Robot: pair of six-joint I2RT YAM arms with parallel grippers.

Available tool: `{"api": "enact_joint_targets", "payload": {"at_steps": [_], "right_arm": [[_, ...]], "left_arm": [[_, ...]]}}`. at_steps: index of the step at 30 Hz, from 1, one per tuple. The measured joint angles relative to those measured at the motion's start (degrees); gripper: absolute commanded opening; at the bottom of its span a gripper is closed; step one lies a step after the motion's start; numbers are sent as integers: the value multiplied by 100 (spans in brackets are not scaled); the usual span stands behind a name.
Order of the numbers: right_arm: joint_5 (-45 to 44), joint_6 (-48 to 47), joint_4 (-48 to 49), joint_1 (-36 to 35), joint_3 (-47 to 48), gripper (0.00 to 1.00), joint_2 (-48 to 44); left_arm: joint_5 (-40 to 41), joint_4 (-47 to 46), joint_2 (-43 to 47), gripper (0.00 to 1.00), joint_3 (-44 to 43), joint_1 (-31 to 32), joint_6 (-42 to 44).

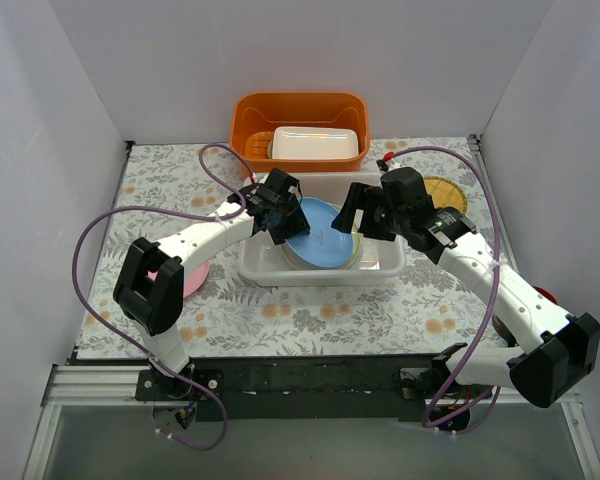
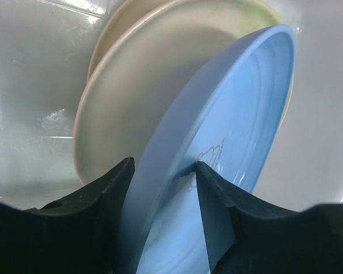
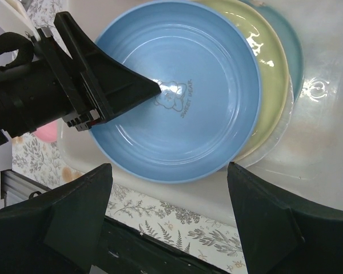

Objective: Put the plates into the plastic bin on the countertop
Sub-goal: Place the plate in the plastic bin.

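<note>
Pale cloth printed with grey leaves and orange flowers is spread over the countertop [image 1: 310, 310], which is boxed in on three sides by plain white walls [image 1: 280, 50]. At the near edge, both arm bases are bolted to a black rail [image 1: 310, 380], with purple cables looped above them.

A pink plate [image 1: 193, 280] is seen flat on the cloth at near left, partly hidden under the left arm. A red-brown plate [image 1: 545, 295] is glimpsed at the right edge behind the right arm.

At mid-table the plastic bin [image 1: 320, 277] is set square on the cloth. Inside it, a light blue plate [image 3: 183, 97] is held tilted, its rim clamped between the fingers of the left gripper [image 2: 163, 165]. It is leaned over a pale yellowish plate [image 3: 271, 85], beneath which a teal plate [image 3: 294, 45] is partly covered. The right gripper [image 3: 168, 168] is poised over the bin's right half with its fingers spread wide, and nothing is held by it.

Farther back on the right, a yellow woven-pattern plate [image 1: 448, 190] is laid on the cloth beside the bin. Against the rear wall, an orange tub [image 1: 255, 115] is placed just behind the bin, and a small white box [image 1: 317, 145] is set inside it.
</note>
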State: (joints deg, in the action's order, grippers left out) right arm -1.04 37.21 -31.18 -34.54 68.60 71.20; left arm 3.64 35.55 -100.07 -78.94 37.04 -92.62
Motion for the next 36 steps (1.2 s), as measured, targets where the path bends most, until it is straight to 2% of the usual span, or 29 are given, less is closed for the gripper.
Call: {"api": "enact_joint_targets", "payload": {"at_steps": [11, 14, 15, 18, 19, 21, 22, 24, 26, 36], "right_arm": [[109, 0, 7, 33, -22, 89, 0], [164, -2, 26, 42, -35, 89, 0], [175, -2, 59, 42, -55, 89, 0], [229, -2, 105, 42, -101, 89, 7], [247, -2, 109, 42, -101, 89, 9], [267, -2, 131, 42, -101, 89, 11], [275, -2, 136, 42, -101, 89, 11], [278, -2, 136, 42, -101, 89, 11], [284, -2, 136, 42, -103, 89, 11], [376, 0, 188, 42, -103, 89, 11]], "left_arm": [[-11, 138, -376, 1, -332, 33, 24], [-20, 168, -398, 10, -369, 44, 26], [-9, 203, -398, 19, -402, 50, 31], [35, 304, -398, 33, -446, 66, 50], [46, 323, -398, 45, -450, 66, 52], [70, 376, -398, 57, -485, 70, 70], [114, 452, -396, 70, -529, 70, 92], [199, 597, -396, 79, -603, 72, 164], [275, 782, -396, 85, -693, 72, 232], [658, 1639, -363, 93, -1381, 92, 422]]}}
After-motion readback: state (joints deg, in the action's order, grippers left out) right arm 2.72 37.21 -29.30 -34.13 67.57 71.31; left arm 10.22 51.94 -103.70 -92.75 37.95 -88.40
